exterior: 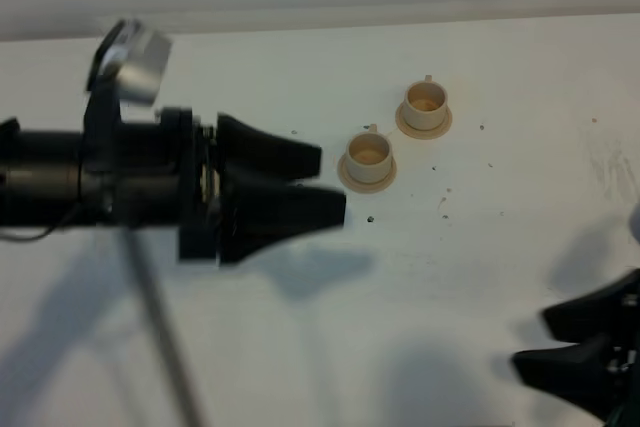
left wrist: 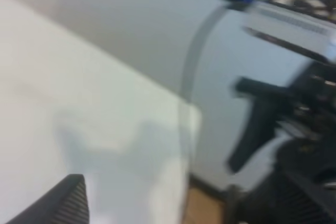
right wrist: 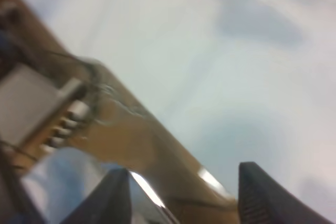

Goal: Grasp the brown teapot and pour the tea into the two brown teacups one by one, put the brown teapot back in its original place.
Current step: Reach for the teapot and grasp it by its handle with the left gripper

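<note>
Teapot: the brown clay teapot shows in no view. I cannot tell whether the left arm hides it or it stands outside the frame. Its wide saucer is unseen too.
First cup: a small pale tan cylindrical clay teacup [exterior: 368,155] stands upright on its matching round saucer, mouth up and ready to take a pour.
Second cup: a like pale tan teacup [exterior: 425,105] on its own saucer stands near the first, farther back and to the right. The two sit apart, so each can be filled in turn.
Left gripper: the black left gripper [exterior: 333,184] reaches level across the white tabletop [exterior: 480,277] with its tips just beside the first cup. Its fingers [exterior: 290,155] are spread wide and hold nothing.
Right gripper: the black right gripper [exterior: 530,339] sits low at the near right, well apart from both cups. Its fingers are wide as well, with nothing between them, and it seems parked clear of the work.
Stage: judged as the outset, with no grasp made and no tea visibly being poured.
Next need: finding the teapot's handle before any pour.
</note>
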Robot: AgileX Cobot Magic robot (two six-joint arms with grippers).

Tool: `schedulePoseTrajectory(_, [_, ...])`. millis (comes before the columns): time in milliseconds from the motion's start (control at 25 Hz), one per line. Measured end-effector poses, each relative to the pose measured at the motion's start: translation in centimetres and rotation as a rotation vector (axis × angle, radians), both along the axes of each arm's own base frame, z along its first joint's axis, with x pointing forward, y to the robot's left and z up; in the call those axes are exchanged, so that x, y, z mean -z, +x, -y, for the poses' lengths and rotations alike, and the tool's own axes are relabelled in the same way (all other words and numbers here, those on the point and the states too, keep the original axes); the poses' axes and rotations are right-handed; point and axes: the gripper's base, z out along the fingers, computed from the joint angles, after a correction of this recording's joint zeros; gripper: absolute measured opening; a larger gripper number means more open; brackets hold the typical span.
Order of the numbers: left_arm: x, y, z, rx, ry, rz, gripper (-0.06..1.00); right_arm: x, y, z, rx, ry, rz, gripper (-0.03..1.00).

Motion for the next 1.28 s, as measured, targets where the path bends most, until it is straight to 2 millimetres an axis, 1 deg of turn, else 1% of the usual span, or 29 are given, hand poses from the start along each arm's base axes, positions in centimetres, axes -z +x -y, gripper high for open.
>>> schedulePoseTrajectory(120, [-0.5,1.1,-0.2,-0.090,0.067,0.012,0.69,0.4,-0.3,1.6,0.139,-0.117,-0.017,0.44])
schedulePoseTrajectory(280, [-1.0,2.2,-0.5,-0.183,0.096,0.033,0.69,0.6,-0.8,3.7,0.322,-0.232,-0.039,0.43])
schedulePoseTrajectory(400, [-1.3,2.7,-0.7,-0.230,0.117,0.056,0.69,0.6,-1.7,5.0,0.416,-0.303,-0.064,0.42])
schedulePoseTrajectory(520, [-1.3,2.9,-0.7,-0.250,0.123,0.065,0.69,0.5,-2.9,6.2,0.466,-0.340,-0.065,0.42])
schedulePoseTrajectory(600, [-1.3,3.0,-0.8,-0.256,0.134,0.073,0.69,0.4,-3.9,6.8,0.480,-0.325,-0.035,0.42])
schedulePoseTrajectory(720, [-1.2,3.2,-0.9,-0.278,0.149,0.085,0.69,1.0,-5.4,7.6,0.496,-0.296,0.017,0.42])
schedulePoseTrajectory(920, [-1.7,3.7,-1.1,-0.316,0.155,0.114,0.69,0.5,-7.4,8.8,0.507,-0.199,0.196,0.42])
schedulePoseTrajectory(1080, [-2.8,4.6,-0.8,-0.316,0.154,0.155,0.69,-0.2,-7.7,8.8,0.509,-0.098,0.333,0.42])
schedulePoseTrajectory(1280, [-3.6,6.5,-0.1,-0.316,0.141,0.171,0.69,-0.2,-7.7,8.5,0.456,-0.092,0.363,0.42])
